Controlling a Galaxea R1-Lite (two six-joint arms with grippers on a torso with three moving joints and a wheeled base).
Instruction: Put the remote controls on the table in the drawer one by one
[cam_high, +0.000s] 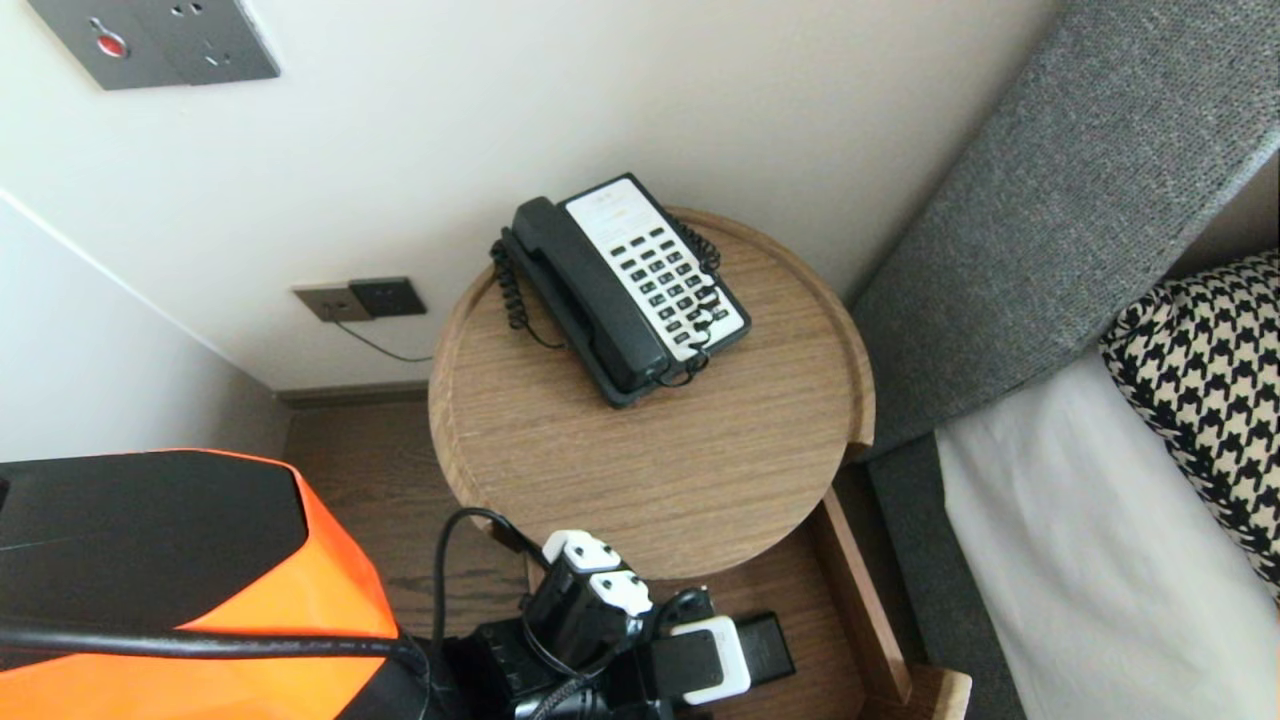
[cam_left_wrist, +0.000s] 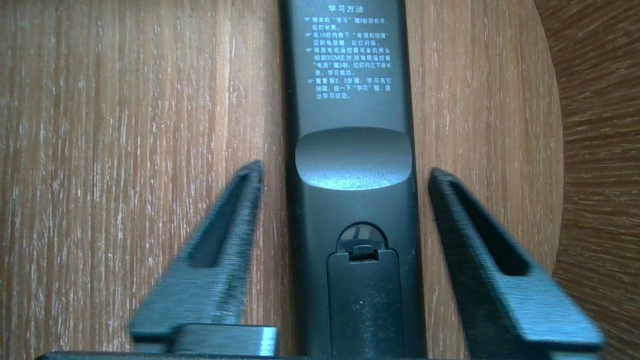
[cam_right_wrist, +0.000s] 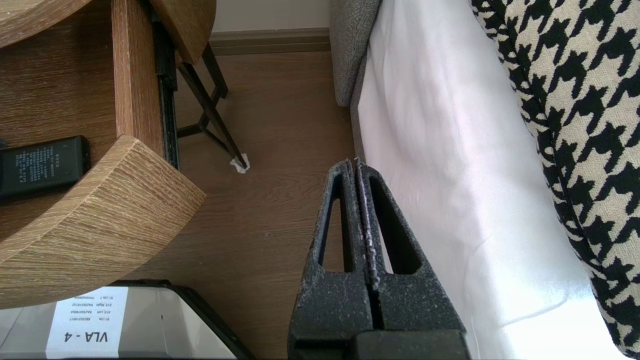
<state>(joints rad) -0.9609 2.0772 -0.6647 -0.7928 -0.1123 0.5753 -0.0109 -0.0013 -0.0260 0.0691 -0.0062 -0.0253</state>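
A black remote control (cam_left_wrist: 352, 200) lies back side up, battery cover showing, on the wooden floor of an open drawer (cam_high: 862, 600) under the round bedside table (cam_high: 650, 470). My left gripper (cam_left_wrist: 345, 172) hangs over the remote, open, one finger on each side of it with a strip of wood showing in each gap. In the head view the left gripper (cam_high: 705, 662) is low at the bottom centre, above the remote (cam_high: 770, 648). My right gripper (cam_right_wrist: 355, 165) is shut and empty, parked over the floor beside the bed; its view also shows the remote (cam_right_wrist: 42, 167).
A black and white desk phone (cam_high: 625, 285) with a coiled cord sits at the back of the table. A bed with a white sheet (cam_high: 1080, 560), a houndstooth pillow (cam_high: 1210, 370) and a grey headboard (cam_high: 1060, 230) stands to the right. My orange body (cam_high: 300, 580) fills the lower left.
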